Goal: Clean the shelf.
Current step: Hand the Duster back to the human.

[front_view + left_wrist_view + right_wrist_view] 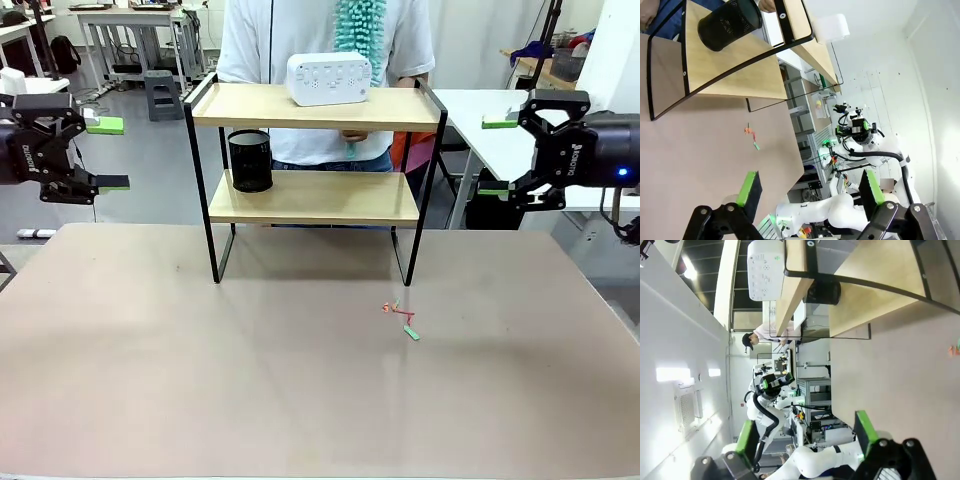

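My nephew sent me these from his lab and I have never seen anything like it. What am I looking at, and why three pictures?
It is one moment from three cameras. The wide picture looks across a table at a person holding a teal duster. At either side hangs a robot claw, the left gripper and the right gripper, both open and holding nothing. The other two pictures come from cameras on the robot's wrists, so they look tilted. On the table stands the shelf, with a white box on its upper board and a black mesh cup on its lower one. A small scrap lies in front.
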`<control>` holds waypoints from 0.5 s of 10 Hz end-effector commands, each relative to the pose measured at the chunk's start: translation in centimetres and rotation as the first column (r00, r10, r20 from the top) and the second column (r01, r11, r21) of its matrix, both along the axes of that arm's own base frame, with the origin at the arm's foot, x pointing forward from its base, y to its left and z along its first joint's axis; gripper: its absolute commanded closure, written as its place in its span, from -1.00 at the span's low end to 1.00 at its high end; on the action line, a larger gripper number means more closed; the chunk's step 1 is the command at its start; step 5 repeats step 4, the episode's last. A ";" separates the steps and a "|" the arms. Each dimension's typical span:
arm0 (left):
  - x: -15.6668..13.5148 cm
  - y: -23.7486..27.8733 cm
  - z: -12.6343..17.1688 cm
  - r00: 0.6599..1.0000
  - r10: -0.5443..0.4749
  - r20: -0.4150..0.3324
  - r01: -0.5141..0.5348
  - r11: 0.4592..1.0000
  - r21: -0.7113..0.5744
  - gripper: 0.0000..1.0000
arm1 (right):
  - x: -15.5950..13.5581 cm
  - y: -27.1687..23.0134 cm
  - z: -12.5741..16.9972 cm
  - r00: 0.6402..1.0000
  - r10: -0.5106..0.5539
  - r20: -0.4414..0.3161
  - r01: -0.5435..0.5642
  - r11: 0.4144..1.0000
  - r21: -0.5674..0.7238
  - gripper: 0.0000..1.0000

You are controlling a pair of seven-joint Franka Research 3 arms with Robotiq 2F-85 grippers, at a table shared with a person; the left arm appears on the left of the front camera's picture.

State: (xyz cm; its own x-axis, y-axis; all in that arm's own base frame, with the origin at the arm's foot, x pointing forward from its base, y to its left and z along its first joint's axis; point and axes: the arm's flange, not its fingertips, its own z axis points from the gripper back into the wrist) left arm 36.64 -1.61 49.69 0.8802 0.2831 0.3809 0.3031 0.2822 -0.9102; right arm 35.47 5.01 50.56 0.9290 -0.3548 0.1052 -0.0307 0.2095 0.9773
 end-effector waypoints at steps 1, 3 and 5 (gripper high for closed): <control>-0.1 -0.1 0.0 1.000 -0.008 0.002 0.008 1.000 -0.011 -1.00 | 0.0 0.2 0.0 1.000 0.001 0.000 -0.001 1.000 0.010 -1.00; -0.1 -0.1 0.0 1.000 -0.008 0.002 0.008 1.000 -0.011 -1.00 | 0.0 0.2 0.0 1.000 0.001 0.000 -0.001 1.000 0.010 -1.00; -0.1 -0.1 0.0 1.000 -0.008 0.002 0.008 1.000 -0.011 -1.00 | 0.0 0.2 0.0 1.000 0.001 0.000 -0.001 1.000 0.010 -1.00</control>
